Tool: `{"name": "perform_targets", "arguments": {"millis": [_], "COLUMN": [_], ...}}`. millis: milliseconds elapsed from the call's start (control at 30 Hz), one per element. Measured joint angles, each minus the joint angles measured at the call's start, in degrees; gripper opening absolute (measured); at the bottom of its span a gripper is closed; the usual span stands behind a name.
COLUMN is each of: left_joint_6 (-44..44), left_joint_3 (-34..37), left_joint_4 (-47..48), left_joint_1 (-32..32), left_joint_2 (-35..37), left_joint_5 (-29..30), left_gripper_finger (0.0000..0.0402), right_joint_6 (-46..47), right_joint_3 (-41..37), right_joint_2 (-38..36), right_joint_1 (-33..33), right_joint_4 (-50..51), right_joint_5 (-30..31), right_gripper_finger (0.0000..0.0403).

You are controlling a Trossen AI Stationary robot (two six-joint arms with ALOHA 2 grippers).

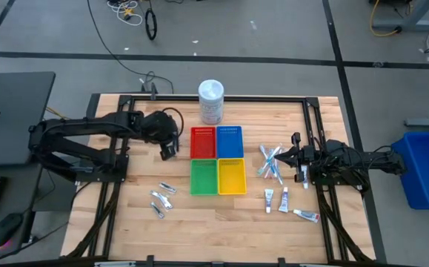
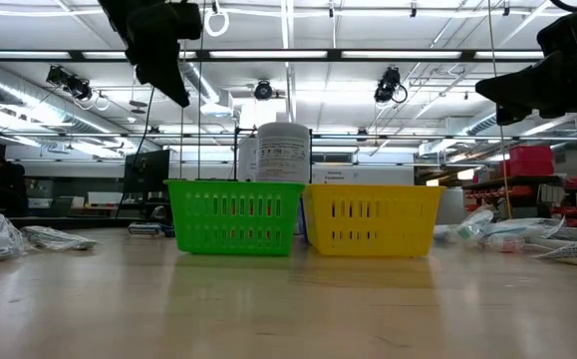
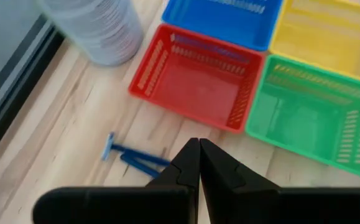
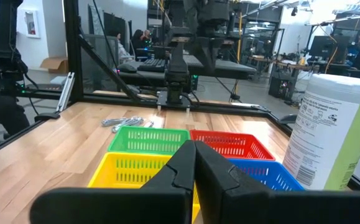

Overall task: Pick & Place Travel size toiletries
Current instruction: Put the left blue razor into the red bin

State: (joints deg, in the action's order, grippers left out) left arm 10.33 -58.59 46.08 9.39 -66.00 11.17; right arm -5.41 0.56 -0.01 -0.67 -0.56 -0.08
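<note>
Centrally, four square trays are being shown packed edge to edge in a block on the wooden table [image 1: 125, 237]: the red tray [image 1: 203, 142] at 11 o'clock of the block, the blue tray [image 1: 230, 142] at 1, the yellow tray [image 1: 232, 176] at 5 and the green tray [image 1: 203, 177] at 7. A tall white tub [image 1: 211, 101] is being seen at 12 o'clock of the block, just beyond the seam between red and blue, near the table's far edge. The left gripper [image 1: 168, 149] is being held above the table at 9 o'clock of the red tray, its fingers pressed together on nothing; in the left wrist view a blue razor [image 3: 130, 158] is being shown lying on bare wood under it, near the red tray's outer wall but apart from it. At 7 o'clock of the block, silvery sachets [image 1: 162, 198] are being seen scattered on open wood, well clear of the green tray and of the near edge. The right gripper [image 1: 293, 156] is being held at 3 o'clock of the block, its fingers also together and empty, just beside a crossed pile of pale toothbrushes [image 1: 271, 162]. Small white tubes [image 1: 284, 203] are being shown at 5 o'clock, with bare wood between them and the yellow tray.
</note>
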Motion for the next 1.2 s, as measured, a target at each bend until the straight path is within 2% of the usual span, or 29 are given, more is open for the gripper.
{"name": "perform_targets", "arguments": {"millis": [533, 733, 1000, 1200], "left_joint_6": [10.57, 19.61, 25.33, 33.94], "left_joint_3": [-0.2, -0.2, -0.2, -0.18], "left_joint_4": [1.83, 2.52, 5.4, 8.58], "left_joint_1": [1.97, 1.97, 1.97, 2.66], "left_joint_2": [-11.16, -13.02, -13.65, -15.18], "left_joint_5": [-0.23, 1.43, 1.73, 3.09], "left_gripper_finger": [0.0012, 0.0014, 0.0049, 0.0101], "right_joint_6": [-0.01, -0.01, -0.01, 0.0], "right_joint_3": [0.0, 0.01, 0.02, 0.0], "right_joint_2": [0.0, 0.0, 0.0, 0.0], "right_joint_1": [0.0, -0.01, -0.02, -0.02], "right_joint_4": [0.02, 0.02, 0.0, 0.0], "right_joint_5": [0.0, 0.0, 0.0, 0.0], "right_gripper_finger": [0.0013, 0.0013, 0.0013, 0.0014]}}
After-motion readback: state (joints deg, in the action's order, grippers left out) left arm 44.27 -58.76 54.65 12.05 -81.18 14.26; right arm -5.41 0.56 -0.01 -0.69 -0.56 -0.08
